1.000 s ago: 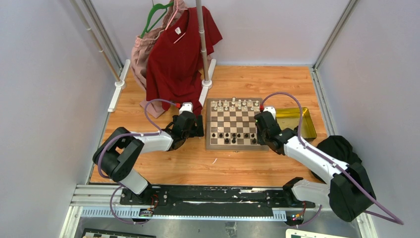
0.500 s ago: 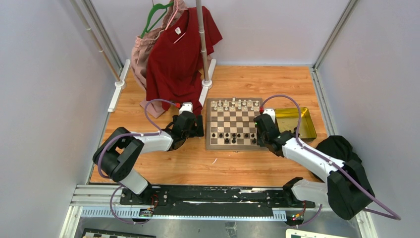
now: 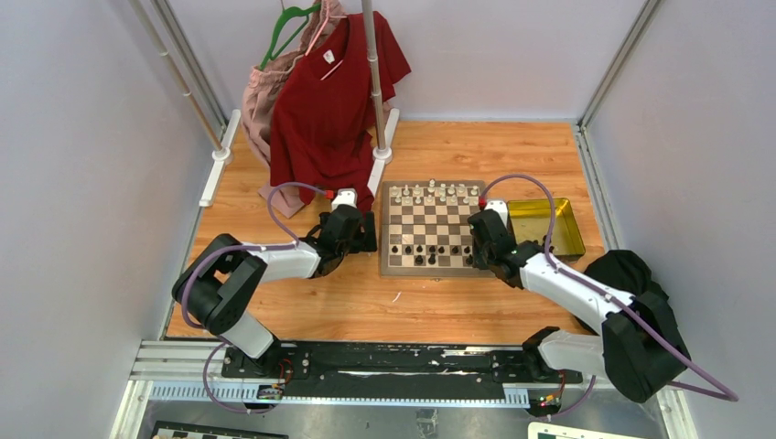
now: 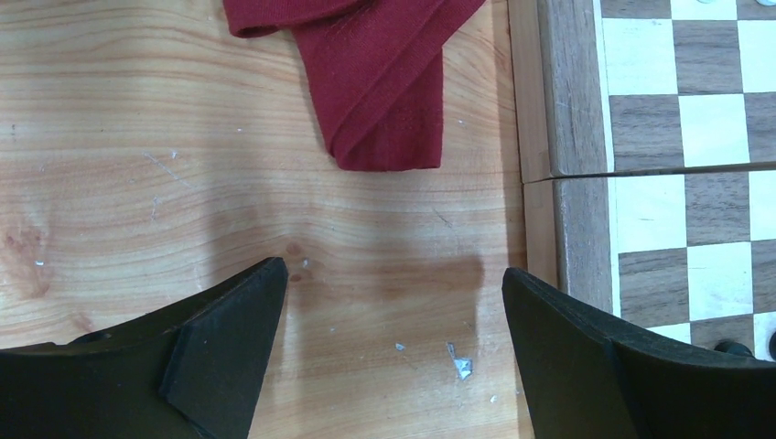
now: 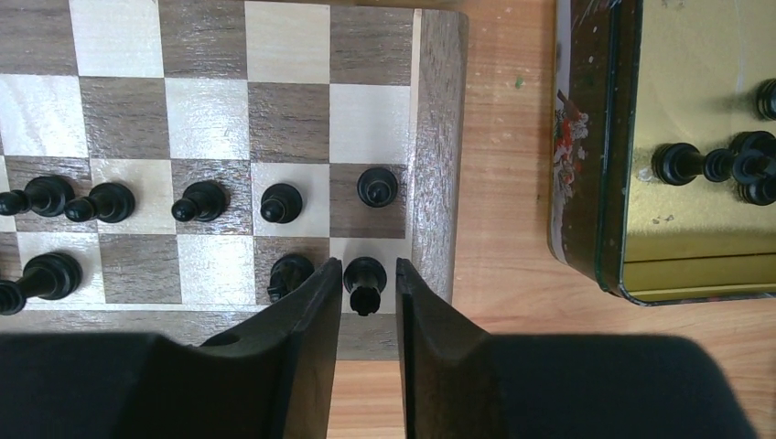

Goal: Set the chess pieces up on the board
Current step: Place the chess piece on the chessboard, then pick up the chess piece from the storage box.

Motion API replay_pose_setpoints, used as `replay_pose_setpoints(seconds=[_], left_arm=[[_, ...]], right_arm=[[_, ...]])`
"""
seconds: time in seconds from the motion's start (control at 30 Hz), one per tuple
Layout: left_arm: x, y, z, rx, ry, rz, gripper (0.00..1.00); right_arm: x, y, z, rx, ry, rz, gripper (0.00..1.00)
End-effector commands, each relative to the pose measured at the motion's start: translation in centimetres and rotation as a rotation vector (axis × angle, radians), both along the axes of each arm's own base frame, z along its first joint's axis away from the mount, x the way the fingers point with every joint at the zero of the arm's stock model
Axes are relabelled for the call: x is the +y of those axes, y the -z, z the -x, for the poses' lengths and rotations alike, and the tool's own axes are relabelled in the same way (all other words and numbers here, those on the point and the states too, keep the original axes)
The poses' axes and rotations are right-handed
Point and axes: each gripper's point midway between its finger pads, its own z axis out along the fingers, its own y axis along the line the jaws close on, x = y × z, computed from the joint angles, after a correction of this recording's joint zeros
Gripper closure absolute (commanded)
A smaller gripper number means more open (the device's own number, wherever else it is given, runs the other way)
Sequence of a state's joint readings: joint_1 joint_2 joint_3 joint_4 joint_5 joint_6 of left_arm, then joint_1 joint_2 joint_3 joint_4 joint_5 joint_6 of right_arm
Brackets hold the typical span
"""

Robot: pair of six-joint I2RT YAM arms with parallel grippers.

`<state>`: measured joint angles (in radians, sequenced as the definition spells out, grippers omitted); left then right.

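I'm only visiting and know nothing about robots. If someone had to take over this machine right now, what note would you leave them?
Left gripper: wide open, empty, over the table beside the board.
Right gripper: narrowly open around a black piece standing on the board's near right corner square, with slim gaps on both sides.
Done: white pieces stand on the far rows and black pieces on the near rows.
Left: the nearest row has empty squares, and spare black pieces wait in the gold tray.
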<state>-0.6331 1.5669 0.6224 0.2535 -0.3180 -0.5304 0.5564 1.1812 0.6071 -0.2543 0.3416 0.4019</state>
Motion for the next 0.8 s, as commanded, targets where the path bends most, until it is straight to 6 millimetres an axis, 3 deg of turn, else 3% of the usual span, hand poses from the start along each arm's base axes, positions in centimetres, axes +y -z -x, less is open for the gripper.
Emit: replay_pose_setpoints(seconds=[0.0, 0.17, 0.37, 0.57, 0.77], left_arm=[[-0.8, -0.7, -0.7, -0.031, 0.007, 0.005, 0.07], [-0.9, -0.7, -0.7, -0.032, 0.009, 0.005, 0.07], [-0.9, -0.7, -0.7, -0.032, 0.006, 0.004, 0.07], [-1.0, -0.8, -0.7, -0.033, 0.010, 0.009, 0.07], [-1.0, -1.2, -0.6, -0.039, 0.012, 0.018, 0.07]], right_arm=[[0.0, -0.7, 0.5, -0.002, -0.007, 0.004, 0.66], [0.0, -2.7, 0.4, -0.039, -0.015, -0.009, 0.64], [-0.6, -6.8, 0.0, -0.136, 0.017, -0.027, 0.64], [-5.0, -9.2, -1.2, -0.258, 0.207, 0.051, 0.64], [-9.5, -7.8, -2.4, -0.232, 0.402, 0.074, 0.64]])
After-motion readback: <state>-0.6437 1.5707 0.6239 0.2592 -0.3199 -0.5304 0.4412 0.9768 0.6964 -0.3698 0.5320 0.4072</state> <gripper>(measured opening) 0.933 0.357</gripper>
